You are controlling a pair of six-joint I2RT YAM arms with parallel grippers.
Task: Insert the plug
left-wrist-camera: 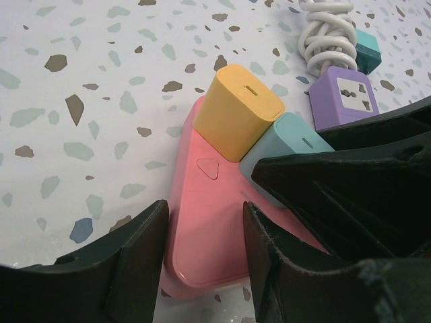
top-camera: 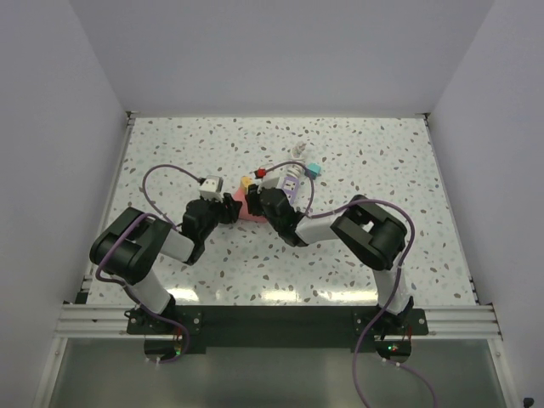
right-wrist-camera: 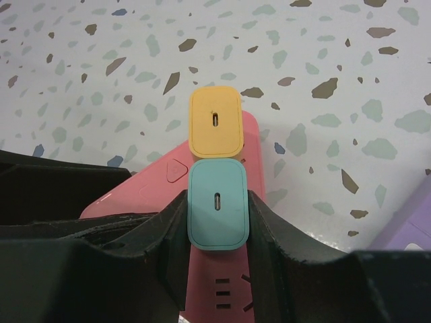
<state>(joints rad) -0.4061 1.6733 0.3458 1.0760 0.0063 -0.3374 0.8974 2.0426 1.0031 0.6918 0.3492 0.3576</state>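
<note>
The right fingers (right-wrist-camera: 168, 235) are clamped on the two flanks of the teal charger plug (right-wrist-camera: 216, 202), one pad on each long side. The left fingers (left-wrist-camera: 141, 262) are set apart with the near corner of the pink power strip (left-wrist-camera: 202, 235) lying between them; whether that corner is actually pinched cannot be told.

The teal charger plug is a small block with rounded corners and a smooth matte skin, its outer face a rounded rectangle cut by one short oval port slot at the centre. It is placed on the face of the pink power strip, directly beside the yellow charger (right-wrist-camera: 215, 121) of the same shape and touching it. Whether its pins are fully home cannot be seen.

An embossed triangle mark (left-wrist-camera: 210, 168) is carried by the strip beside the two chargers, and narrow socket slots are seen in its face below the teal block in the right wrist view.

The ported face is turned up and away from the strip, toward the right wrist camera. The long axis of that face is in line with the yellow charger's.

The strip lies flat on the speckled worktop (left-wrist-camera: 81, 101), near a purple socket adapter (left-wrist-camera: 343, 97) and a coiled white cable (left-wrist-camera: 326, 33).
</note>
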